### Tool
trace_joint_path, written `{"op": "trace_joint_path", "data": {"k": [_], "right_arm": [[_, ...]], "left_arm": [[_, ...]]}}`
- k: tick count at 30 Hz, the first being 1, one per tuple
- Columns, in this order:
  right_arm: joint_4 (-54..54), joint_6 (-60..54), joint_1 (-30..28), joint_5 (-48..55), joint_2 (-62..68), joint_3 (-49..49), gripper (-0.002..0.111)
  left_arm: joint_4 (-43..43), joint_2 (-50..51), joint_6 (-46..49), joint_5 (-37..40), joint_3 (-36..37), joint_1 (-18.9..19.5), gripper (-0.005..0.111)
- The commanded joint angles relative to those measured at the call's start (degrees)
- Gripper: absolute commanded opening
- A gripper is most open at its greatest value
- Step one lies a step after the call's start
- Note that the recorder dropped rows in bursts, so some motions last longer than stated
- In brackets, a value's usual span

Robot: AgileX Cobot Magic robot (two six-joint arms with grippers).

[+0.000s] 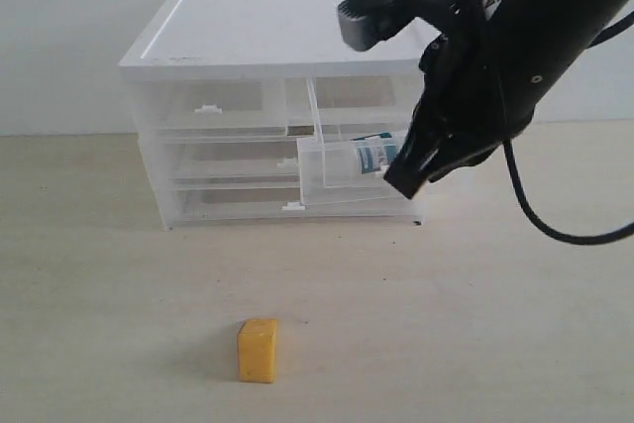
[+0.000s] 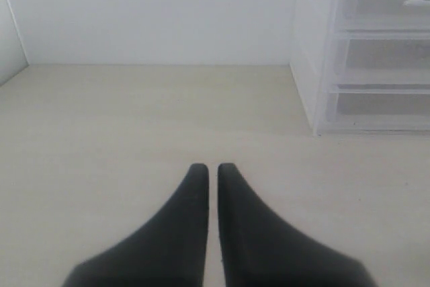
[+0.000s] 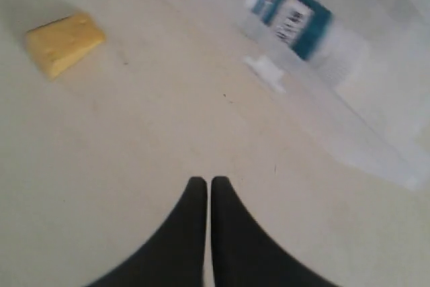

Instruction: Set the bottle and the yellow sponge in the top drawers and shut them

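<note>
The bottle (image 1: 374, 154) (image 3: 292, 15) lies on its side inside the right top drawer (image 1: 319, 167), which is pulled out of the white-topped cabinet (image 1: 258, 32). The left top drawer (image 1: 208, 106) is pushed in. My right gripper (image 1: 404, 183) (image 3: 209, 181) hovers just in front of the open drawer, on its right, shut with nothing held. The yellow sponge (image 1: 258, 350) (image 3: 65, 42) stands on the table well in front of the cabinet, apart from both grippers. My left gripper (image 2: 211, 166) is shut and empty over bare table, with the cabinet (image 2: 376, 52) off to its side.
Two full-width clear drawers (image 1: 228, 200) sit closed below the top ones. A black cable (image 1: 555, 230) loops down from the right arm. A pale wall stands behind the cabinet.
</note>
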Motion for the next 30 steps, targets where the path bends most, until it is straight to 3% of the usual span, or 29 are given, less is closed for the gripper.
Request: {"op": "trace_joint_path", "data": {"k": [1, 8, 13, 15, 20, 30], "right_arm": [[3.69, -24.46, 0.15, 1.25, -0.66, -0.17, 0.0], [0.81, -32.34, -0.86, -3.33, -0.66, -0.4, 0.001], [7.38, -35.99, -6.7, -1.74, 1.42, -5.77, 0.025], [13.01, -41.36, -9.75, 2.22, 3.01, -7.77, 0.029], [19.84, -53.25, -12.03, 4.54, 6.37, -9.02, 0.029], [24.55, -54.13, -12.03, 2.63, 13.02, -13.31, 0.029]], "left_arm": [[-0.23, -0.22, 0.18, -0.16, 0.23, 0.2, 0.004], [-0.23, -0.22, 0.18, -0.16, 0.23, 0.2, 0.004], [-0.23, -0.22, 0.18, -0.16, 0.23, 0.2, 0.004], [-0.23, -0.22, 0.18, -0.16, 0.23, 0.2, 0.004], [-0.23, -0.22, 0.18, -0.16, 0.23, 0.2, 0.004], [-0.23, -0.22, 0.18, -0.16, 0.23, 0.2, 0.004]]}}
